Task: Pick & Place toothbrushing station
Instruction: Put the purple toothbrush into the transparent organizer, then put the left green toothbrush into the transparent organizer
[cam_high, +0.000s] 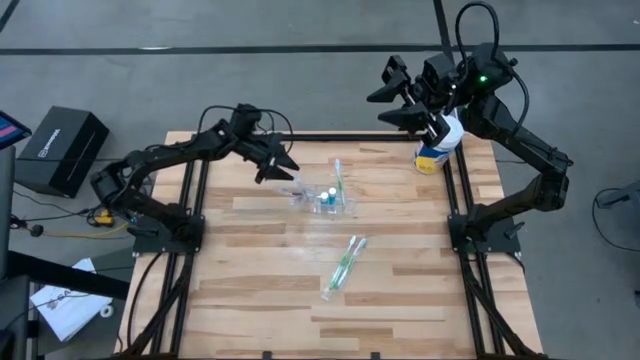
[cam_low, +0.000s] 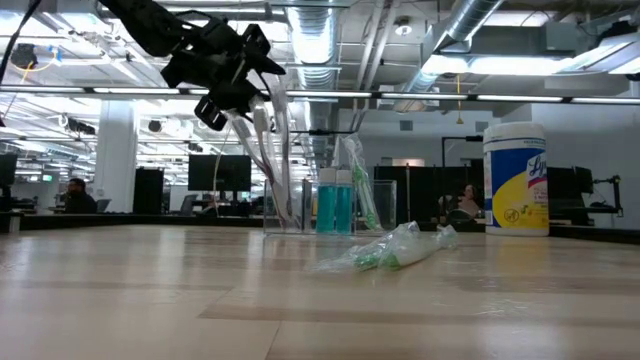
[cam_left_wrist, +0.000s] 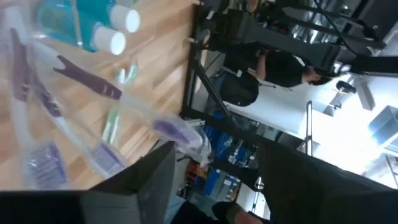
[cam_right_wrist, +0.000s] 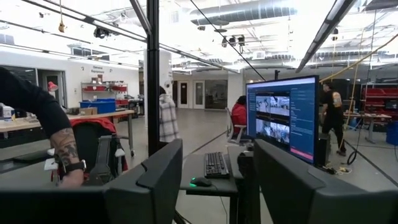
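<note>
A small clear cup (cam_high: 322, 200) (cam_low: 300, 205) stands on the table's middle far part with two blue white-capped tubes (cam_high: 326, 197) (cam_low: 335, 205) (cam_left_wrist: 74, 22) and a green toothbrush (cam_high: 338, 176) (cam_low: 360, 190) in it. Purple-white toothbrushes (cam_low: 270, 150) (cam_left_wrist: 93, 93) in clear wrap lean out of the cup toward the table's left. My left gripper (cam_high: 280, 168) (cam_low: 232, 100) (cam_left_wrist: 214, 168) is open beside their upper ends. My right gripper (cam_high: 398, 95) (cam_right_wrist: 217, 180) is open and empty, raised above the table's far right corner. My left gripper stands open, slanting down from the table's left, with one wrapped purple toothbrush end (cam_left_wrist: 177, 132) right beside one fingertip (cam_left_wrist: 158, 155). I cannot tell whether the finger touches it. The brushes' lower ends rest in the cup.
A clear packet of green toothbrushes (cam_high: 344, 263) (cam_low: 395, 248) lies on the table nearer the front. A white-lidded yellow-and-blue canister (cam_high: 438, 148) (cam_low: 515, 180) stands at the far right edge under the right arm. People show in the room beyond.
</note>
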